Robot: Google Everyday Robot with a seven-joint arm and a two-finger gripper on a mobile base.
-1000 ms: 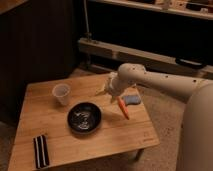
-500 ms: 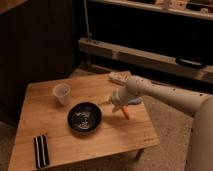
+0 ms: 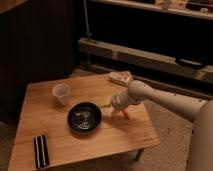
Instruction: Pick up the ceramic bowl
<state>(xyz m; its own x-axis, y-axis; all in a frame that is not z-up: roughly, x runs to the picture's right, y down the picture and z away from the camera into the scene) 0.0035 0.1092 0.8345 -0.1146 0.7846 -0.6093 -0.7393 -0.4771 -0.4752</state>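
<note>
Camera view: arm [image 3: 165,100] stretched in from right, claw [image 3: 109,104] low beside ceramic bowl [image 3: 84,118], grip state unclear

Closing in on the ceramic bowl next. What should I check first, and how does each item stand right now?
1. Ceramic bowl upright on the table and fully in view: ok.
2. Gripper low beside the bowl's rim, on the arm's side: ok.
3. Gripper in contact with the rim: cannot tell.
4. Plastic cup standing apart from the bowl: ok.
5. Orange object by the arm clear of the bowl: ok.
6. Bowl off the table: not ok.
</note>
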